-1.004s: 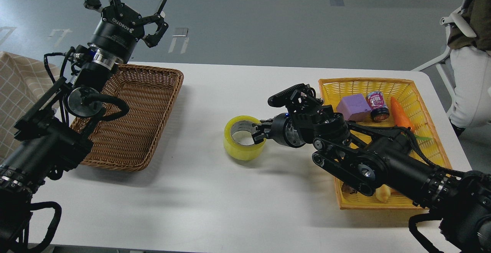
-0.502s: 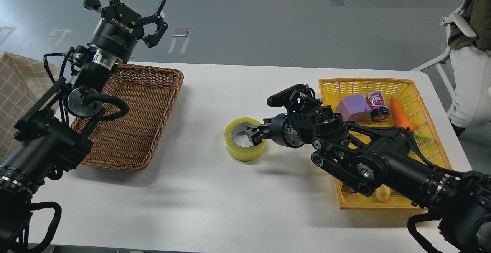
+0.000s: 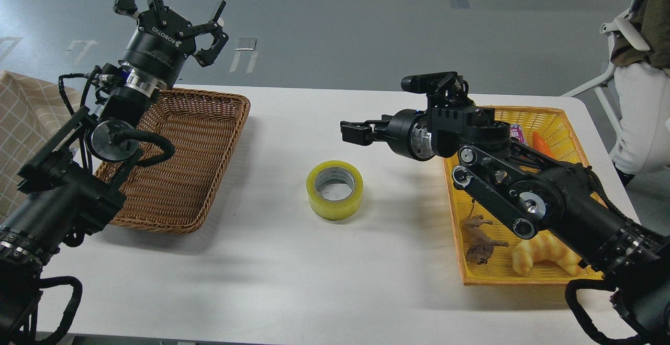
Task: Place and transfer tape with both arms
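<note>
The tape (image 3: pixel 335 189), a yellowish roll with a grey-white core, lies flat on the white table (image 3: pixel 293 282) near its middle. My right gripper (image 3: pixel 353 131) is raised above the table, behind and slightly right of the tape, clear of it. It points left, its fingers look apart and it holds nothing. My left gripper (image 3: pixel 172 2) is held high over the far left corner of the brown wicker basket (image 3: pixel 209 125), fingers spread open and empty, far from the tape.
A yellow basket (image 3: pixel 523 279) at the right holds a carrot (image 3: pixel 542 143), a can (image 3: pixel 517 132), a toy animal (image 3: pixel 479 240) and a pastry (image 3: pixel 539 256); my right arm crosses over it. A seated person (image 3: pixel 641 99) is at the far right. Checked cloth (image 3: pixel 26 120) lies at the left.
My right gripper has let go of the tape and moved up and back, away from it. The tape now lies free on the table. The left arm has barely moved.
</note>
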{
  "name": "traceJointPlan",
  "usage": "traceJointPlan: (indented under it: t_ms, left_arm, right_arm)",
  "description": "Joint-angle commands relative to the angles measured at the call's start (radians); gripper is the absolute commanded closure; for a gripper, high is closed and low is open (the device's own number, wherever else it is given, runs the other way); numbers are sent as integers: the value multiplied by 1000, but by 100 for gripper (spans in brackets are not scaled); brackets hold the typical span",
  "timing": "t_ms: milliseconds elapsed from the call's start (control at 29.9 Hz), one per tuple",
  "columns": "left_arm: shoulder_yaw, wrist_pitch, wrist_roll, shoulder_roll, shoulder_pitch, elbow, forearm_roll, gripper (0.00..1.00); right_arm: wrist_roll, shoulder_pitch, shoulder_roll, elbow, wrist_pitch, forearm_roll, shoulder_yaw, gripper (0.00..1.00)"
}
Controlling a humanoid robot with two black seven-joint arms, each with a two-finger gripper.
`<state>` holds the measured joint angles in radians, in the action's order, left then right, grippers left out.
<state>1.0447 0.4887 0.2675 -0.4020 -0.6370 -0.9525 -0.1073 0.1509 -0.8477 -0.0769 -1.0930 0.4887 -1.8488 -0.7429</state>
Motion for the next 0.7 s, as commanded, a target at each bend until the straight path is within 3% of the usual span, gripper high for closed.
traceJointPlan:
  t_ms: [0, 134, 301, 669]
  left_arm:
    - [-2, 0, -2, -3, 0, 3, 0, 2]
    - [0, 0, -2, -3, 2, 5, 0, 2]
    - [0, 0, -2, -3, 7, 3, 0, 2]
    - [-2, 0, -4, -1, 5, 5, 0, 2]
  right_arm:
    - [-2, 21, -55, -65, 0, 130, -81, 0]
    - [-4, 42, -99, -105, 0, 272, -161, 0]
    - [-4, 107, -115, -111, 0, 456, -392, 0]
    - [-7, 173, -104, -113, 0, 629, -702, 0]
